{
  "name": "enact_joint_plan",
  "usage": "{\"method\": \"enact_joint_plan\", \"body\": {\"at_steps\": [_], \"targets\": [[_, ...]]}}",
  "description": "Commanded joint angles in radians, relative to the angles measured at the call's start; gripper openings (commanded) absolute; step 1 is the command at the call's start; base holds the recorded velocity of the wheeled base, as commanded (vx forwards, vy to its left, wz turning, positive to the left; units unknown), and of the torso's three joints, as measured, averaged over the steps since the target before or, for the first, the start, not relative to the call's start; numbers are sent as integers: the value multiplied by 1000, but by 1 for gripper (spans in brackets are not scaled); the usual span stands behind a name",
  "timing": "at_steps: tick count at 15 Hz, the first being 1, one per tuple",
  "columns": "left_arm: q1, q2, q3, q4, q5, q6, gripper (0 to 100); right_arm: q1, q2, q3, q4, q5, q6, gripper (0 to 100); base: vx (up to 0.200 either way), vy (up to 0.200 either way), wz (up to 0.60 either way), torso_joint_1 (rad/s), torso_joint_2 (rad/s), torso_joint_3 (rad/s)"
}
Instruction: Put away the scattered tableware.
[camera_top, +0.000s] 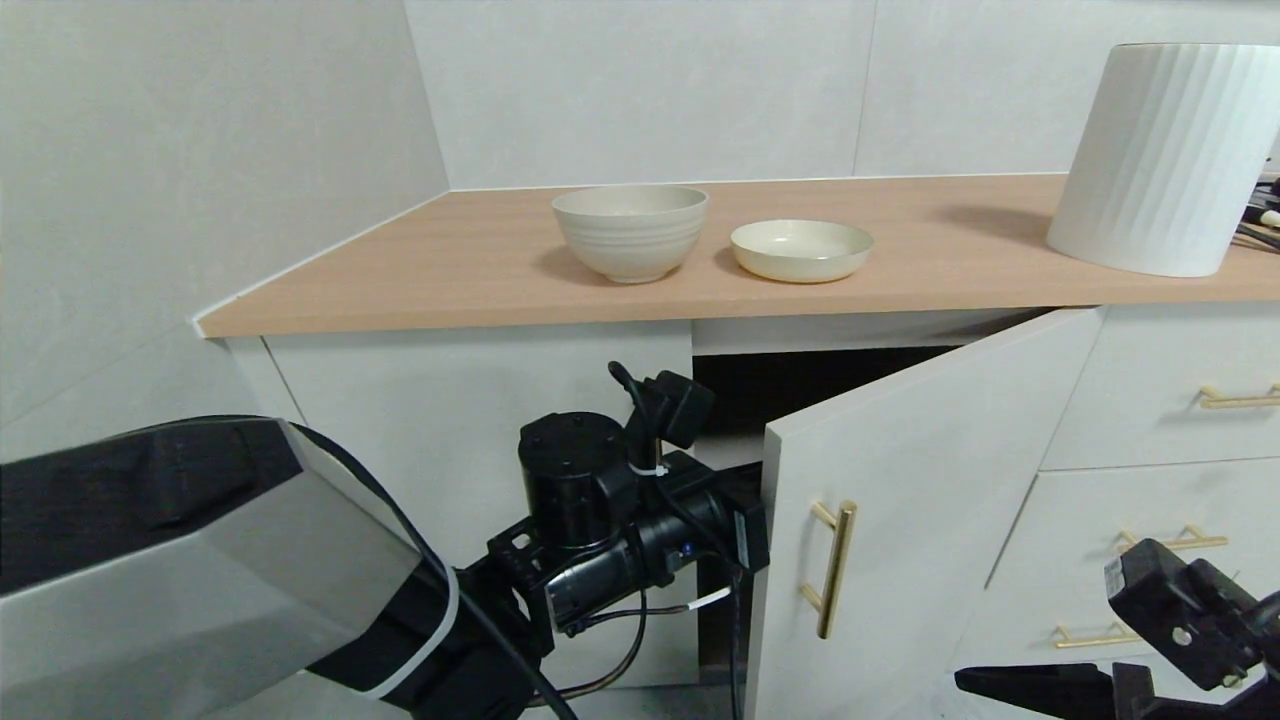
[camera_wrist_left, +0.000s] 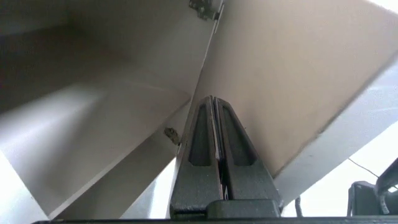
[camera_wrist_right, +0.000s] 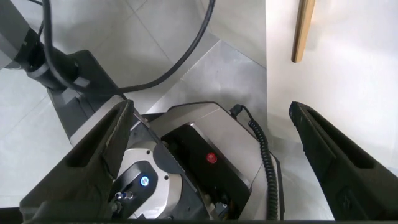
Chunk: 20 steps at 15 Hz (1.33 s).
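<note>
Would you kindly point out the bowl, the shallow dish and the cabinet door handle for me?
bowl (camera_top: 630, 245): head view, ribbed outer wall.
shallow dish (camera_top: 800, 245): head view, inner floor.
door handle (camera_top: 834, 570): head view, middle of the gold bar.

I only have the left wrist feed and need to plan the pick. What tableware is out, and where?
Observer: A bowl and a shallow dish stand side by side, apart, on the counter.
Operator: Where is that from my arm?
Observer: Above it. The left gripper is below the counter, at the open edge of the half-open door.
Operator: And the other arm?
Observer: The right gripper is open, low in front of the drawers.
</note>
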<state>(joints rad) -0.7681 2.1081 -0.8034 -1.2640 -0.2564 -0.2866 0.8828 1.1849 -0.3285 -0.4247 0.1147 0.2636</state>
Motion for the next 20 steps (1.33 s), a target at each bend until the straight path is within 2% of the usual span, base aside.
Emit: {"method": "enact_joint_plan", "body": {"at_steps": [1,4,8,12,17,20], "targets": [[-2,23,-10,0,0,0,0,1,5,0,0,0,0,100,0,0,0,0,0,0],[-19,44,-20,2,2,0,0,1,5,0,0,0,0,100,0,0,0,0,0,0],[-22,32,-14,-3,3,0,0,1,2,0,0,0,0,100,-200,0,0,10,2,2],[-33,46,-19,-3,3,0,0,1,-1,-1,0,-1,0,100,0,0,0,0,0,0],[-33,110,-100,0,2,0,0,1,-2,-1,0,-1,-1,100,0,0,0,0,0,0],[-33,104,-103,0,2,0,0,1,-2,-1,0,-1,-1,100,-200,0,0,2,2,4]]}}
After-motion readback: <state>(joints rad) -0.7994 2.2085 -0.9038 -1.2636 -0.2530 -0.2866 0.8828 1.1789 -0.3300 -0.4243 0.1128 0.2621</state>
